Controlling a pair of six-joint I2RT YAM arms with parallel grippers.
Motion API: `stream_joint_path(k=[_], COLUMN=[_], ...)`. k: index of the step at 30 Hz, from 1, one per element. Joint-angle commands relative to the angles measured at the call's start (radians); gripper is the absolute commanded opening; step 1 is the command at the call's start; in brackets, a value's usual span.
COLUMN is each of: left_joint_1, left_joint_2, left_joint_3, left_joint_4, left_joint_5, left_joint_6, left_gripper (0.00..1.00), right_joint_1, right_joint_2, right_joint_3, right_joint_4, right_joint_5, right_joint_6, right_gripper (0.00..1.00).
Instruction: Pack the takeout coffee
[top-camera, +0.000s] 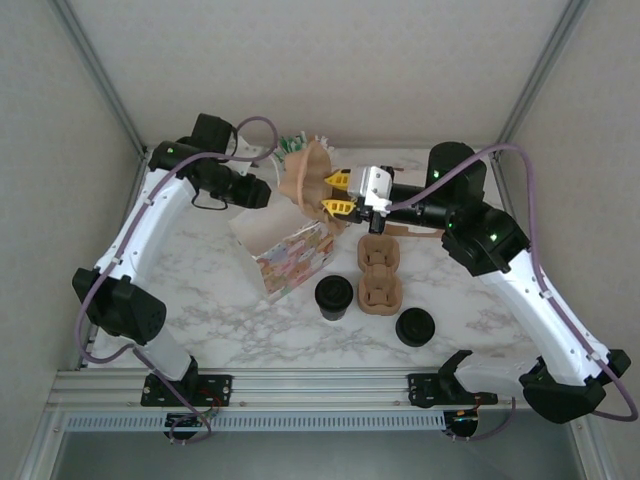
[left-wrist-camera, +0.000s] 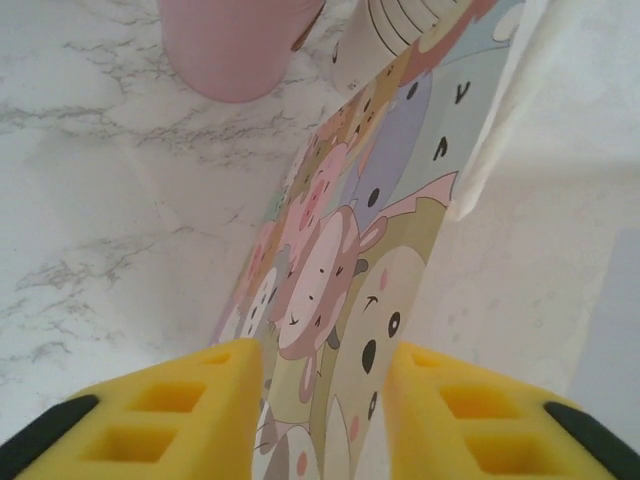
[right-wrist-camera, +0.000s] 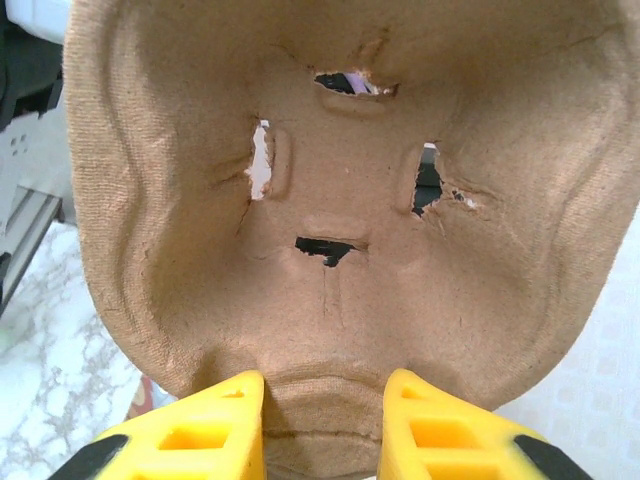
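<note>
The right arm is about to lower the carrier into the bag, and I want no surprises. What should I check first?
1. Right gripper clamped on the brown moulded-pulp cup carrier: ok.
2. Left gripper straddles the wall of the cartoon-printed paper bag: no.
3. Left pinch firm on that wall: no.
4. Bag mouth open: ok.
5. Carrier centred over the mouth: cannot tell.
6. Two black-lidded paper cups upright on the marble table, apart from both arms: ok.
</note>
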Motion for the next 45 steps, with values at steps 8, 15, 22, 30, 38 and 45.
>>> stream_joint_path(k=[8, 15, 22, 30, 38, 45], left_joint_1=[-0.008, -0.028, -0.107, -0.184, -0.229, -0.232], left_joint_2=[-0.155, -0.367, -0.56, -0.72, -0.754, -0.801], left_joint_3=[-0.082, -0.326, -0.533, -0.759, -0.755, -0.73], left_joint_4=[0.048, 0.212, 0.316, 0.491, 0.447, 0.322], left_joint_5=[-0.157, -0.253, -0.42, -0.496, -0.551, -0.596], left_joint_6=[-0.418, -0.842, -1.148, -1.436, -1.462, -1.353], left_gripper=[0.03, 0.03, 0.04, 0.08, 0.29, 0.73], right_joint_1=[0.056, 0.094, 0.158, 0.176, 0.22, 0.289], right_joint_2=[-0.014, 0.023, 0.087, 0.199, 0.409, 0.521], right_joint_3=[-0.021, 0.047, 0.164, 0.307, 0.552, 0.653], right_joint_4=[0.065, 0.053, -0.072, -0.206, -0.456, -0.484], right_joint_5=[0.09, 0.146, 0.204, 0.366, 0.404, 0.52], right_joint_6=[0.227, 0.432, 0.575, 0.835, 0.958, 0.979], right_gripper=[0.23, 0.24, 0.24, 0.21, 0.18, 0.18])
